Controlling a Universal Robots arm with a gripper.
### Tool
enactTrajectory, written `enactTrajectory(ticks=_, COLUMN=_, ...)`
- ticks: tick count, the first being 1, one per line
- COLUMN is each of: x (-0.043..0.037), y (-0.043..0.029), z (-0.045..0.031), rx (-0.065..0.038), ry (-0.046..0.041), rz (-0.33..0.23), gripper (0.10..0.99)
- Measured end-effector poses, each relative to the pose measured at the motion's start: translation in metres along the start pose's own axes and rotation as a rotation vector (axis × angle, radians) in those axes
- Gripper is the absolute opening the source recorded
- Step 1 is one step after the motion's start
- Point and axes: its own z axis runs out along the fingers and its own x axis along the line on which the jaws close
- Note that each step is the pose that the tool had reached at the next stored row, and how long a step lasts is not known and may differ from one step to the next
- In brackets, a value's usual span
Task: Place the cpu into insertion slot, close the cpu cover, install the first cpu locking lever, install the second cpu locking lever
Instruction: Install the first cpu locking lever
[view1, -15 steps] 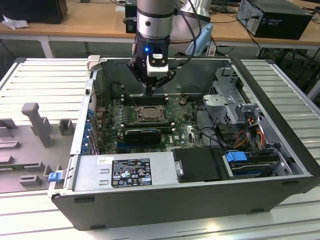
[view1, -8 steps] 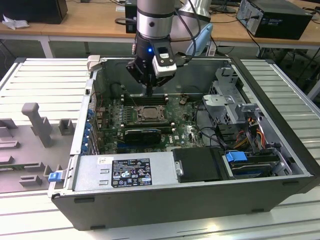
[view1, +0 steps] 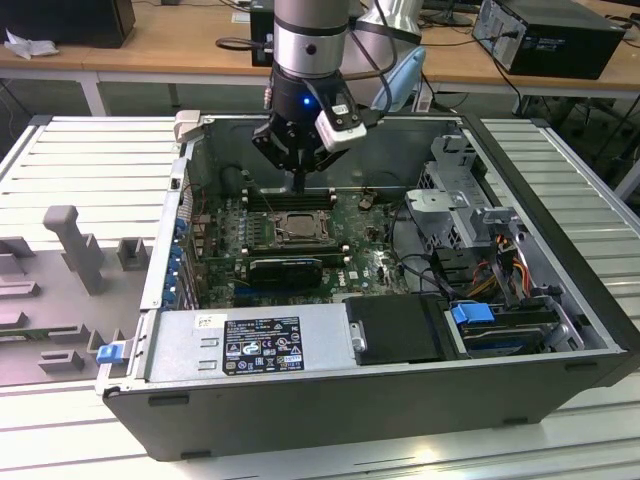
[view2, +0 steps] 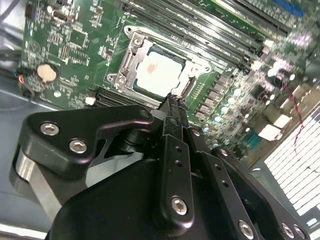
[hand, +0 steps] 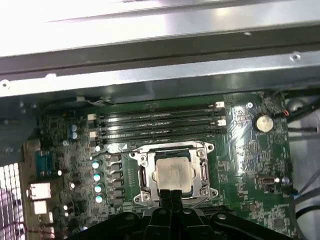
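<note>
The cpu lies flat in the insertion slot on the green motherboard, silver top up. The cpu cover rests down around it, and the chip shows through its window. Chip and cover hide the slot's contact field. My gripper hangs just above the socket's edge on the memory-slot side. Its two black fingers are pressed together with nothing between them. I cannot tell how the locking levers stand.
Long black memory slots run beside the socket. A black card lies on its other side. The case wall rises behind the board. A grey power supply and a drive cage stand inside the case.
</note>
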Motion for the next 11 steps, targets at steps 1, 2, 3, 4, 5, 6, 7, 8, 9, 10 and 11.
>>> enactTrajectory(ticks=1, x=0.0000, y=0.0000, z=0.0000, rx=0.000, ry=-0.0003, rz=-0.019, gripper=0.106)
enactTrajectory(ticks=2, x=0.0000, y=0.0000, z=0.0001, rx=0.001, ry=-0.0013, rz=-0.035, gripper=0.106)
enactTrajectory(ticks=3, x=0.0000, y=0.0000, z=0.0003, rx=0.001, ry=-0.0041, rz=-0.057, gripper=0.106)
enactTrajectory(ticks=4, x=0.0003, y=0.0000, z=0.0009, rx=0.000, ry=-0.0175, rz=-0.079, gripper=0.106)
enactTrajectory(ticks=5, x=0.0036, y=-0.0002, z=0.0014, rx=-0.001, ry=-0.0337, rz=-0.080, gripper=0.106)
enactTrajectory(ticks=6, x=0.0094, y=-0.0006, z=0.0019, rx=-0.002, ry=-0.0438, rz=-0.080, gripper=0.106)
enactTrajectory(ticks=7, x=0.0158, y=-0.0011, z=0.0024, rx=-0.004, ry=-0.0471, rz=-0.080, gripper=0.106)
enactTrajectory(ticks=8, x=0.0210, y=-0.0014, z=0.0028, rx=-0.005, ry=-0.0487, rz=-0.080, gripper=0.106)
enactTrajectory(ticks=9, x=0.0320, y=-0.0021, z=0.0035, rx=-0.007, ry=-0.0506, rz=-0.080, gripper=0.106)
enactTrajectory(ticks=10, x=0.0371, y=-0.0025, z=0.0039, rx=-0.007, ry=-0.0507, rz=-0.080, gripper=0.106)
enactTrajectory(ticks=11, x=0.0419, y=-0.0028, z=0.0044, rx=-0.007, ry=-0.0508, rz=-0.080, gripper=0.106)
